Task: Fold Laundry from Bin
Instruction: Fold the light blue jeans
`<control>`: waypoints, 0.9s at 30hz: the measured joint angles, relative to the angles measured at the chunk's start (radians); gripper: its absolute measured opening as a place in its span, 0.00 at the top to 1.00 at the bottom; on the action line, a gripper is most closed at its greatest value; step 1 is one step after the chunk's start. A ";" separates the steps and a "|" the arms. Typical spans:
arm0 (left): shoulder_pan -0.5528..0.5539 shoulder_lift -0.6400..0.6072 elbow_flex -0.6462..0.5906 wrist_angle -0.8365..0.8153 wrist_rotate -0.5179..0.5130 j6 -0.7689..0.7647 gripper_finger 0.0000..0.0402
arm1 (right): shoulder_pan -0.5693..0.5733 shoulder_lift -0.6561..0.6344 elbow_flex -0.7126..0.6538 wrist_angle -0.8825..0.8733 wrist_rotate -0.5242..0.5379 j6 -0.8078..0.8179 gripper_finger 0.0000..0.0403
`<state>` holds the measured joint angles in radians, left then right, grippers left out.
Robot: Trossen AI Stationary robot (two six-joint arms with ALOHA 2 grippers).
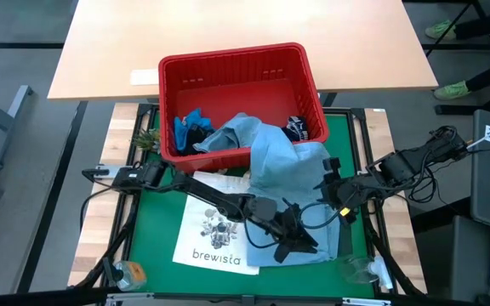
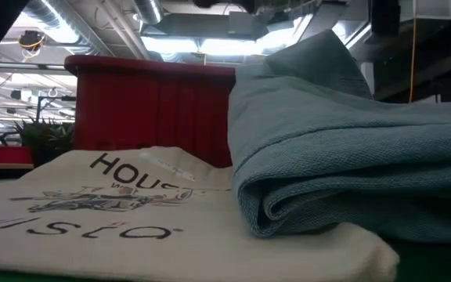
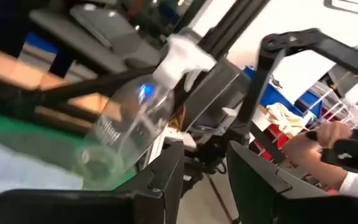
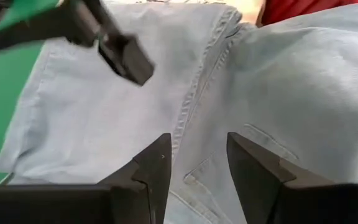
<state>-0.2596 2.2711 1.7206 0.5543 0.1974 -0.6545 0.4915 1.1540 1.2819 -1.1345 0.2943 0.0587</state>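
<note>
High view: a red slotted bin (image 1: 236, 93) sits at the far edge of a green mat (image 1: 156, 221). A light blue denim shirt (image 1: 292, 183) spills from the bin over its near rim onto the mat, beside a white brewista tote bag (image 1: 215, 229). Bright blue and navy garments remain inside the bin. The left gripper (image 1: 300, 242) hovers over the shirt's near edge; the right gripper (image 1: 337, 195) hangs at the shirt's right side.

Low view: the shirt (image 2: 351, 157) lies in a thick roll resting on the tote (image 2: 131, 211), with the bin (image 2: 147, 102) behind.

Left wrist view: the left gripper (image 3: 204, 180) has its fingers parted and empty, aimed past a clear bottle (image 3: 129, 134).

Right wrist view: the right gripper (image 4: 197, 165) stands parted over a shirt seam (image 4: 194, 106), holding nothing.

The step in hand is probably spreading the shirt; it would go best by drawing the shirt fully clear of the bin first, then gripping opposite edges and pulling it flat, off the tote.
</note>
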 joint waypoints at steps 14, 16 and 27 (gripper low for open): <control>0.021 -0.309 0.000 -0.773 -0.264 0.305 0.75 | 0.215 -0.051 -0.001 -0.134 0.154 0.398 0.62; 0.021 -0.339 0.000 -0.866 -0.286 0.294 0.75 | 0.288 -0.042 -0.001 -0.135 0.179 0.481 0.62; -0.023 -0.347 0.000 -0.993 -0.293 0.290 0.75 | 0.470 0.125 -0.001 -0.258 0.220 0.891 0.62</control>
<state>-0.2826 1.9238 1.7203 -0.4390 -0.0956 -0.3640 0.9619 1.2792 1.2808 -1.3920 0.5144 0.9498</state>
